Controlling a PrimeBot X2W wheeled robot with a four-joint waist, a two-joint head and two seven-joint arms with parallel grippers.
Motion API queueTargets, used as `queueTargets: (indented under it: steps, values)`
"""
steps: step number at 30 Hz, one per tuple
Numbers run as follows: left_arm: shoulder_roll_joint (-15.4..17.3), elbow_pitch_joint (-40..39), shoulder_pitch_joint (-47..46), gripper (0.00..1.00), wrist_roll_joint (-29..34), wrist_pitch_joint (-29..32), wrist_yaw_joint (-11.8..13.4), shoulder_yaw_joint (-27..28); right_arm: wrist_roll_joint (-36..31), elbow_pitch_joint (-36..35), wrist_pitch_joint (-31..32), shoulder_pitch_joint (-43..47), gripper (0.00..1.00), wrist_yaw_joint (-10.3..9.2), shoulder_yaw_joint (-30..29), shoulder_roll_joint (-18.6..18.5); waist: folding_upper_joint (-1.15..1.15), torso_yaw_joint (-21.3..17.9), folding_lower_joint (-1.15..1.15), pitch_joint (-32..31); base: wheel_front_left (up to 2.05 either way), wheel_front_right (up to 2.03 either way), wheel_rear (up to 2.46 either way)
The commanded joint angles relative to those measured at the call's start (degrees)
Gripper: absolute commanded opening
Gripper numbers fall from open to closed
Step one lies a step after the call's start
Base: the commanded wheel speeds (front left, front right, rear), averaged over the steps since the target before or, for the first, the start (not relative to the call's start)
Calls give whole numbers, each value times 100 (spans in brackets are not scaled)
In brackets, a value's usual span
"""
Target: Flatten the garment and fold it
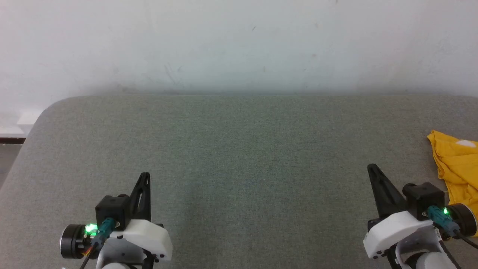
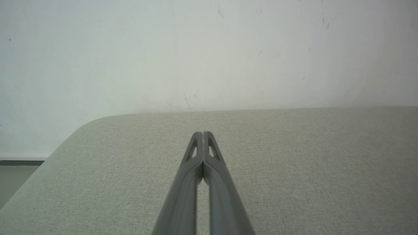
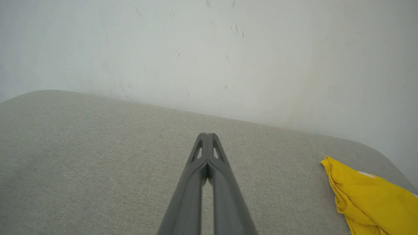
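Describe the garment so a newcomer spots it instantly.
Start at the grey fabric-covered table against the white wall and go to its right edge, beyond the right gripper. The garment lies crumpled there: the one bright yellow thing on the grey, with a white patch.

Bright yellow t-shirt [image 1: 457, 164] with a little white patch showing, sitting on a speckly grey-green woven table [image 1: 239, 157], plain off-white wall [image 1: 239, 45] behind, and both grippers are black-fingered with white housings and green lights.

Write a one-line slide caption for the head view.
Shut left gripper and shut right gripper over the grey table; the yellow garment lies bunched at the right edge.
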Motion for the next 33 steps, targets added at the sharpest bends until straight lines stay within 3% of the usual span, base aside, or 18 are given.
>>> queueTargets:
  steps: [1, 33]
  values:
    - [-24, 13, -67, 0, 37, 1, -9, 23, -46, -31, 3, -63, 0, -12, -3, 19, 0, 0, 0, 0, 0, 0, 0]
    - [-24, 13, -67, 0, 37, 1, -9, 23, -46, -31, 3, -63, 0, -12, -3, 19, 0, 0, 0, 0, 0, 0, 0]
